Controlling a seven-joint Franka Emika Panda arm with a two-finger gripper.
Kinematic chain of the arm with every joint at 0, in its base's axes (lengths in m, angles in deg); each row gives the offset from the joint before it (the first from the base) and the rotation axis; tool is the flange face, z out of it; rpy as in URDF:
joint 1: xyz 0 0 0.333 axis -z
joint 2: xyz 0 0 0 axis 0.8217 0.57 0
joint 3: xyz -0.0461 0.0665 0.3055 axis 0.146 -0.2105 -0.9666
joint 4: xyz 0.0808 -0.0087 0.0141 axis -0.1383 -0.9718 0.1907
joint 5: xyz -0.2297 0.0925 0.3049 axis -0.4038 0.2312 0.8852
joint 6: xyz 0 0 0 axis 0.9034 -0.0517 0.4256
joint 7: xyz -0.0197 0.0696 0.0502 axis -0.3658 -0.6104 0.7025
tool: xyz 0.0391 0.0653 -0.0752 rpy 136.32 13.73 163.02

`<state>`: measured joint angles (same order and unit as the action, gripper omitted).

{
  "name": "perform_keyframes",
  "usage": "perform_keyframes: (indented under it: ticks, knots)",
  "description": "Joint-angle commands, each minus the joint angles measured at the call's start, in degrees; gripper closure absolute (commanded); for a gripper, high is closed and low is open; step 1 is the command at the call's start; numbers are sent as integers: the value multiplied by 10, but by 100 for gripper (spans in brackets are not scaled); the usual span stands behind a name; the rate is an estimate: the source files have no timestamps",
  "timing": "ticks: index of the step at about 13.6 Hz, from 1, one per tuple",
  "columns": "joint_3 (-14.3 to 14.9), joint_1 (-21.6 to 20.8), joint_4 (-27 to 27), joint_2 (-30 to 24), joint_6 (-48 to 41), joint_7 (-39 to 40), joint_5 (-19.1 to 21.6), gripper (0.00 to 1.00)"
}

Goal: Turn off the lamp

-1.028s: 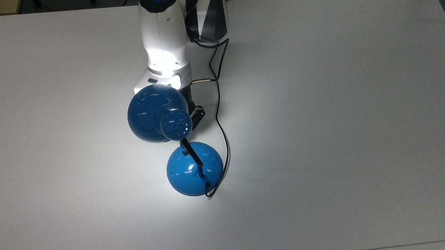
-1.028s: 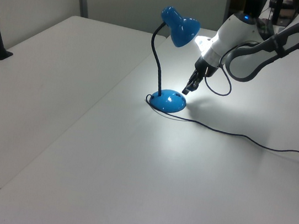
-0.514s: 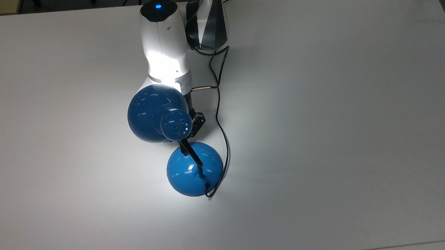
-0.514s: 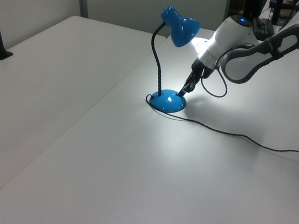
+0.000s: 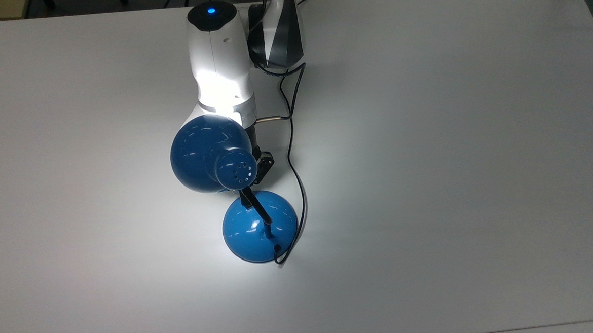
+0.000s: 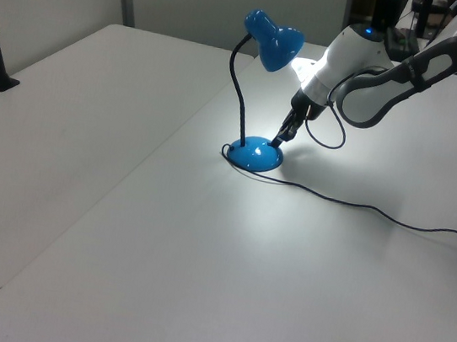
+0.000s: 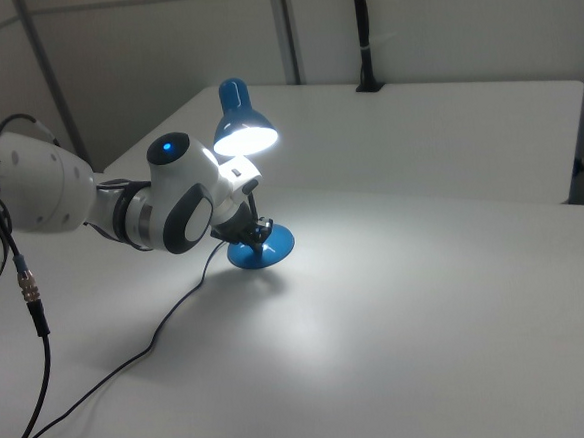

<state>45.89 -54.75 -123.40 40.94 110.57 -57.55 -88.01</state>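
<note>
Standing near the middle of the white surface (image 6: 121,207), the lamp (image 6: 256,153) is lit, its shade throwing a bright pool around the dome base. The jaws (image 6: 280,141) are held at the base's far edge in the left view; they are shut. A glossy, slippery, light base is judged likely: no grasp is advised, only a gentle press on the switch, since the thin neck may sway.
</note>
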Motion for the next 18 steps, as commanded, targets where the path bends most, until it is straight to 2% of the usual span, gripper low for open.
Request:
perform_keyframes:
  ticks: [1, 5, 8, 10, 12, 13, 14, 15, 17, 18]
  knots:
    - [4, -11, 8, 26, 17, -5, 10, 100]
    - [4, -10, 7, 23, 14, -5, 11, 100]
    - [4, -4, -19, -10, 0, -4, 11, 100]
    - [4, -1, -33, -48, -69, -4, 11, 100]
    - [5, 3, -27, -90, -204, -4, 8, 97]
    - [5, 5, -26, -111, -262, -4, 5, 90]
    - [5, 9, -26, -133, -312, -4, 3, 68]
    - [5, 13, -25, -153, -357, -1, 2, 52]
    - [5, 20, -13, -186, -442, -1, -5, 0]
    - [5, 25, 1, -209, -502, -4, -7, 0]
